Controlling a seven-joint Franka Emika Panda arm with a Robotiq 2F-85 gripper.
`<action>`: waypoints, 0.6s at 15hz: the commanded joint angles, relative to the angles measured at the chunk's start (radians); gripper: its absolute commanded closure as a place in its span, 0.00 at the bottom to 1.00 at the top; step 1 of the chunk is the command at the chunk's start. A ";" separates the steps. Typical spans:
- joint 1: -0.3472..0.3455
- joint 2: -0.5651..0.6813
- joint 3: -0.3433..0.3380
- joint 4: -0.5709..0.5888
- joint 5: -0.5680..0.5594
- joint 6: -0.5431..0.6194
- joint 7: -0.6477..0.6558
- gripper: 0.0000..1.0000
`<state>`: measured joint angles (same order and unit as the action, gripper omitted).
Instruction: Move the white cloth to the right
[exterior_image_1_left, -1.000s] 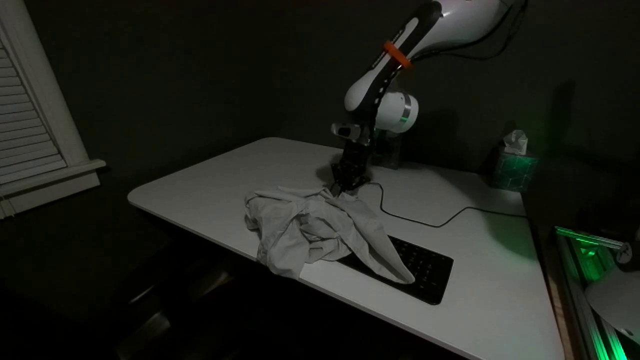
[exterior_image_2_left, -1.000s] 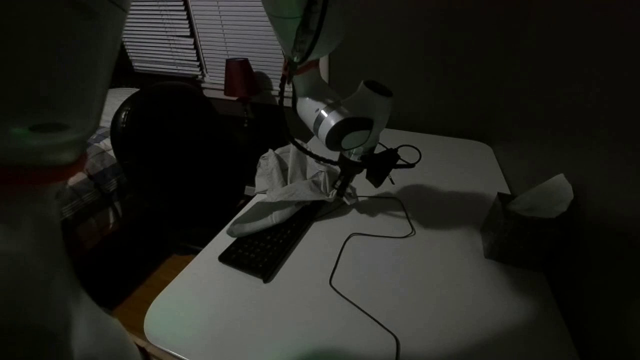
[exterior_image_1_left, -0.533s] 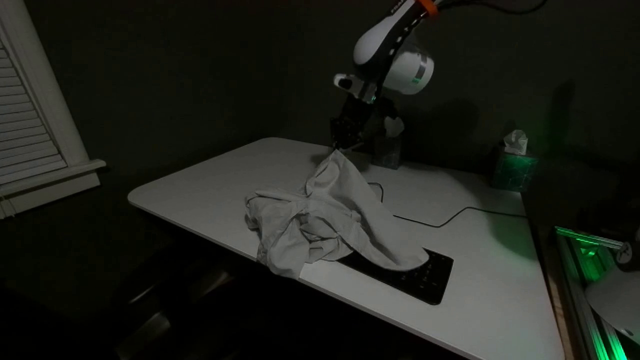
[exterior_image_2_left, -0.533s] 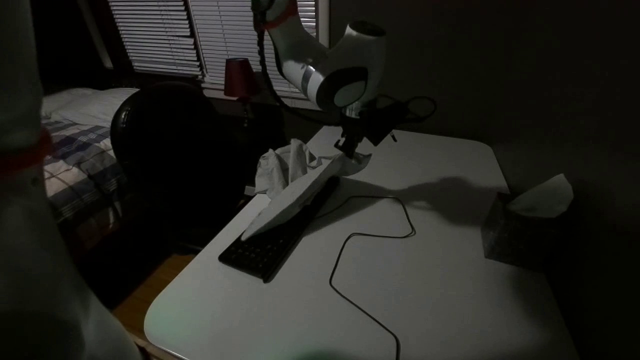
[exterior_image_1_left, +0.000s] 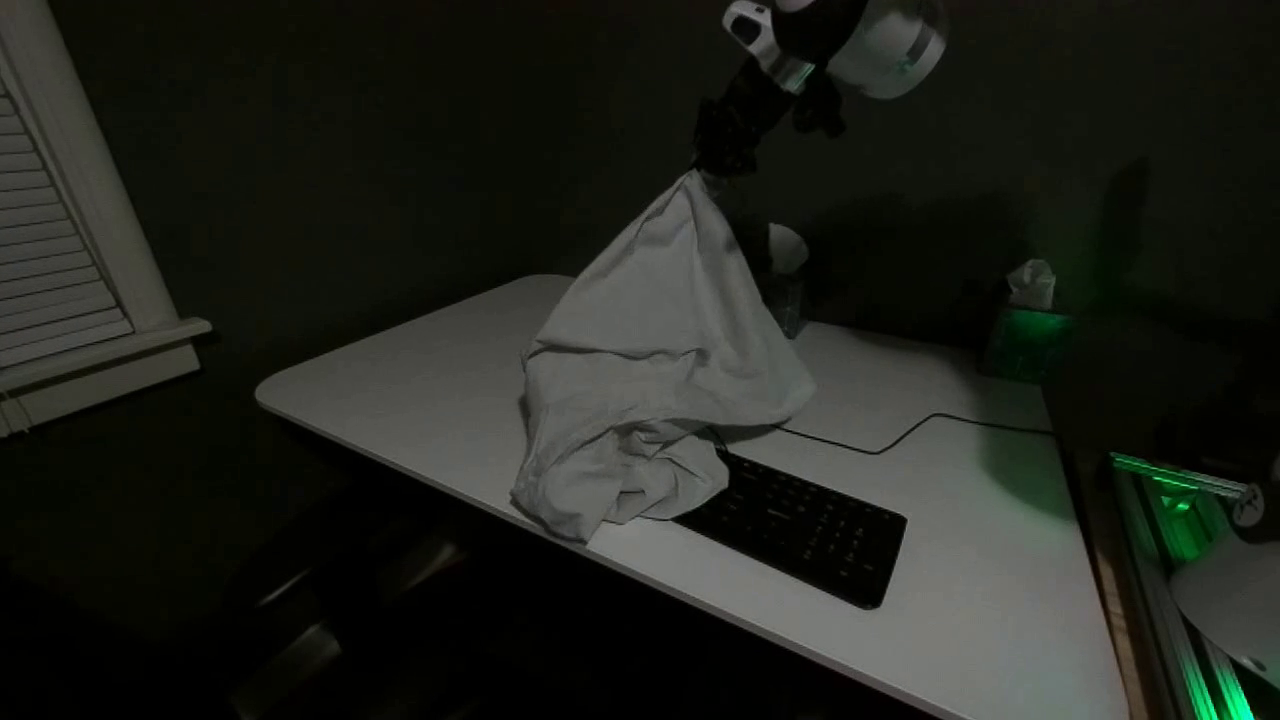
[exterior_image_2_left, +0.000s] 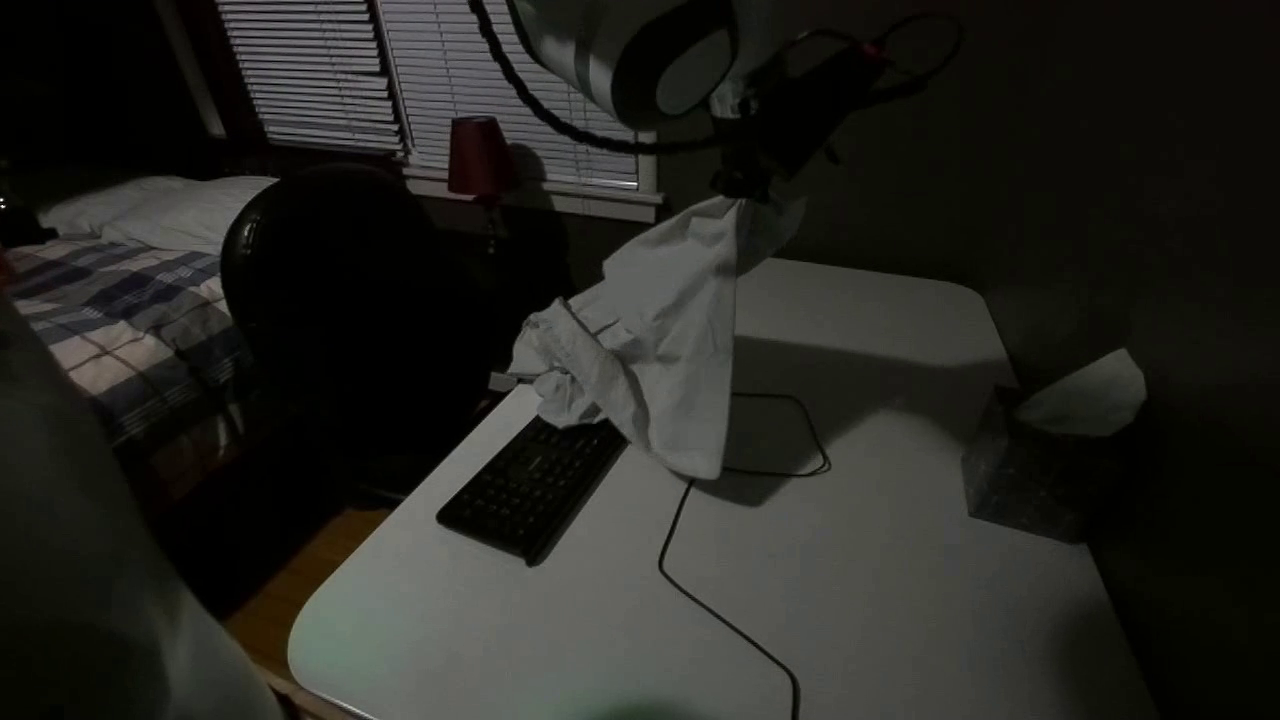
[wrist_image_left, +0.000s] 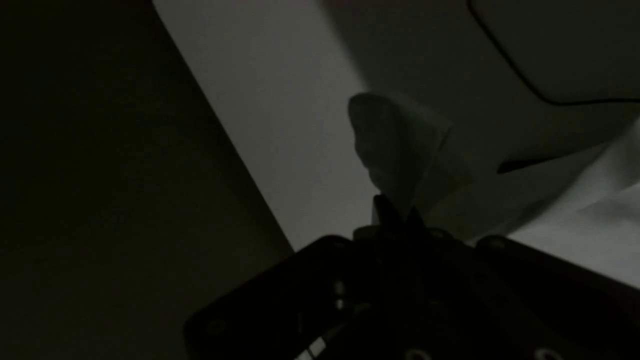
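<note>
The white cloth (exterior_image_1_left: 650, 320) hangs as a tall tent from my gripper (exterior_image_1_left: 696, 168) in both exterior views. Its lower part lies bunched near the table's near edge and over one end of a black keyboard (exterior_image_1_left: 805, 525). In an exterior view the cloth (exterior_image_2_left: 680, 310) rises from the keyboard's far end (exterior_image_2_left: 535, 485) to my gripper (exterior_image_2_left: 742, 190). In the wrist view my gripper (wrist_image_left: 397, 215) has its fingertips close together, shut on the cloth (wrist_image_left: 392, 142), with a flap standing out past the tips. The part between the fingers is hidden.
A thin black cable (exterior_image_2_left: 685, 595) runs over the white table (exterior_image_2_left: 880, 600). A tissue box (exterior_image_2_left: 1030, 475) stands by the wall and also shows in an exterior view (exterior_image_1_left: 1028, 345). A dark chair (exterior_image_2_left: 350, 330) stands beside the table. The scene is dim.
My gripper has moved up and slightly right in an exterior view, pulling the cloth from a low heap into a tall tent. Most of the keyboard is now uncovered.
</note>
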<state>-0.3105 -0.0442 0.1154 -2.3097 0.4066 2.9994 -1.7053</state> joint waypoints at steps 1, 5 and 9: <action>-0.034 -0.132 -0.013 -0.077 -0.015 0.020 0.087 0.99; -0.030 -0.107 -0.016 -0.032 0.001 0.003 0.067 0.97; -0.054 -0.089 -0.002 -0.046 -0.054 0.032 0.092 0.99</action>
<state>-0.3386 -0.1341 0.1026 -2.3392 0.4073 3.0023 -1.6386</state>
